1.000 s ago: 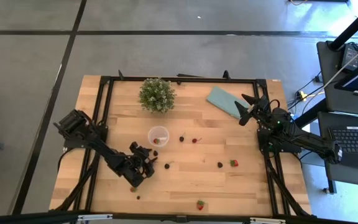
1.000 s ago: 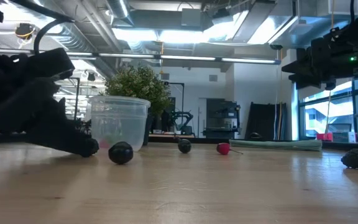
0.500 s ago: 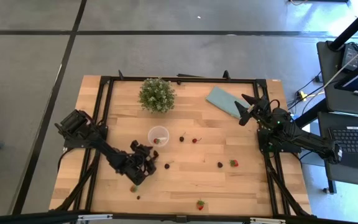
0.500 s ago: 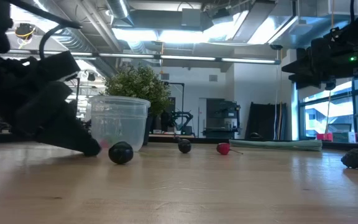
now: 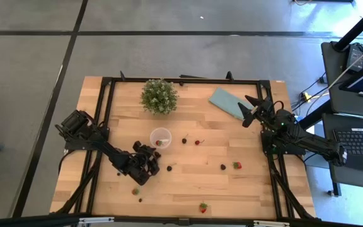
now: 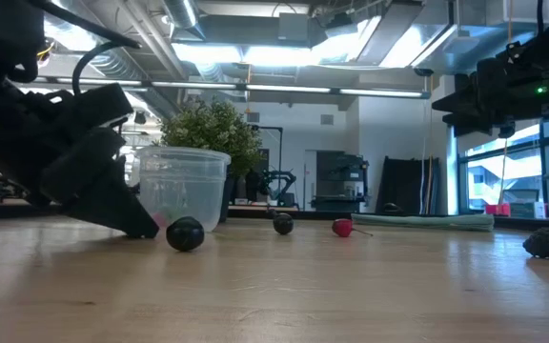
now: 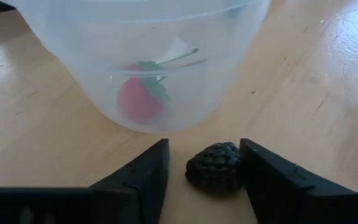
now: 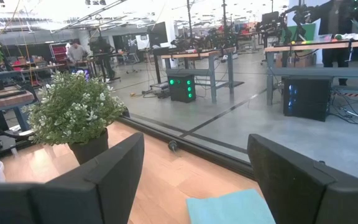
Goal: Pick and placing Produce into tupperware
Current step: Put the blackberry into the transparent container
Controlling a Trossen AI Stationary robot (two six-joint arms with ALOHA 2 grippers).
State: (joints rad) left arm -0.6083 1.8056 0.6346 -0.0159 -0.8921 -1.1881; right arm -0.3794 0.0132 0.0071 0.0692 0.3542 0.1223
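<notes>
The left gripper (image 7: 201, 168) is down on the wooden surface (image 5: 194, 183), its jaws set on either side of a dark blackberry (image 7: 214, 167). One finger (image 7: 267, 171) touches the berry's side; a narrow gap shows between the berry and the other finger, so the jaws are not clamped on it, and the berry rests on the surface. The fingers' roots are cut off at the wrist picture's edge.

Just beyond the jaws stands the tupperware (image 7: 143, 59), a clear-whitish cup whose rim is cut off in the wrist view. Through its wall a red strawberry (image 7: 140, 99) with a green top shows, blurred by the plastic. In the low view the arm's dark bulk reaches only the cup's left edge, with a dark cherry beside its tip.

Farther off from these jaws, more produce lies scattered: a dark berry (image 5: 184, 140) and a red one (image 5: 198, 142) past the cup, another dark berry (image 5: 223, 167) next to a strawberry (image 5: 237, 165), and a strawberry (image 5: 203, 207) near the surface's front edge. Several are too small to tell apart clearly.

Farthest away, the right gripper (image 5: 251, 108) hangs above the surface with its jaws spread wide and nothing in them, just beside the teal cloth (image 5: 229, 103). The potted plant (image 5: 159, 96) stands well apart from both grippers.
</notes>
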